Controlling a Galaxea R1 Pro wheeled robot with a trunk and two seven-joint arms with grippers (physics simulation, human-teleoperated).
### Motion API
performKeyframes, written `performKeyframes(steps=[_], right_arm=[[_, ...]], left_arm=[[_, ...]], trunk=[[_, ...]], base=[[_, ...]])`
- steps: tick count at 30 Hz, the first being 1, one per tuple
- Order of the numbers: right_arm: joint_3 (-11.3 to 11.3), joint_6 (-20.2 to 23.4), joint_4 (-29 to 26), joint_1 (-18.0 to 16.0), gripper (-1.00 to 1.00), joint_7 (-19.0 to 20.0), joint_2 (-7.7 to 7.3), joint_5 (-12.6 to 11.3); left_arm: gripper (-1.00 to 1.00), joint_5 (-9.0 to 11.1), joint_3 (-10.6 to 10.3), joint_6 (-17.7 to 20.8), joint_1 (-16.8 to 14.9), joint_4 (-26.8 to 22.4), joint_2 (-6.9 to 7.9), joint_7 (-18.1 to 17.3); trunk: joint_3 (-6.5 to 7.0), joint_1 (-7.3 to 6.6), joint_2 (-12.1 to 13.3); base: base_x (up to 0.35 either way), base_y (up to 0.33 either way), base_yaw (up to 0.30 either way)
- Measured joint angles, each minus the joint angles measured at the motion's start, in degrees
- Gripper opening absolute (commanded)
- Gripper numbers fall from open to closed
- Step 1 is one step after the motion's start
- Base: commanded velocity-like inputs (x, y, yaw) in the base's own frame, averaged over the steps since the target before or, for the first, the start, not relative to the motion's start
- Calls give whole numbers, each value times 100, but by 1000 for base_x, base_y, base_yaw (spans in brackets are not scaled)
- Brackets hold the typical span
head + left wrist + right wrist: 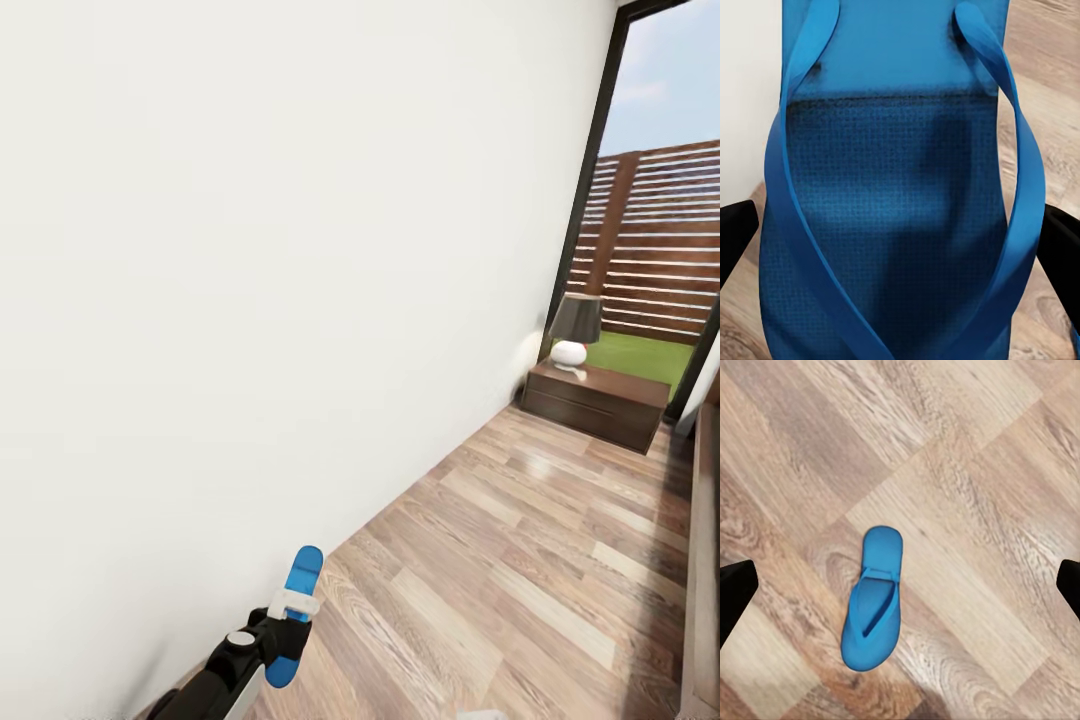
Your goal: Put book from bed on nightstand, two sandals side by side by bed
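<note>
My left gripper [290, 608] is shut on one bright-blue sandal [303, 572], held above the wood floor close to the white wall. In the left wrist view that sandal [892, 187] spans the gap between the black fingers [735, 234]. The other sandal [874, 600] lies flat on the floor planks, straps up, below my right gripper [900, 589], which is open wide and high above it. A dark-brown nightstand [597, 402] stands at the far end by the window. A dark strip of the bed [704, 560] runs along the right edge. The book is out of view.
A white wall [250, 300] fills the left and comes close to my left arm. On the nightstand stands a lamp [575, 330] with a dark shade and a white base. Behind it a black-framed window [655, 230] shows a slatted fence and grass. Wood floor [520, 570] stretches toward the nightstand.
</note>
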Motion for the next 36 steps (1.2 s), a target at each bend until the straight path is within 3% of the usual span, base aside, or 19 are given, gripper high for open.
performKeyframes(steps=[13,36], right_arm=[[4,6,-2,0,100,-1,102,-2],[-2,-7,-5,0,100,7,108,-1]], left_arm=[[-100,-2,2,20,2,31,41,0],[-100,5,27,228,2,31,53,0]], trunk=[[-233,286,-521],[-646,791,-1444]], base=[[0,0,0],[0,0,0]])
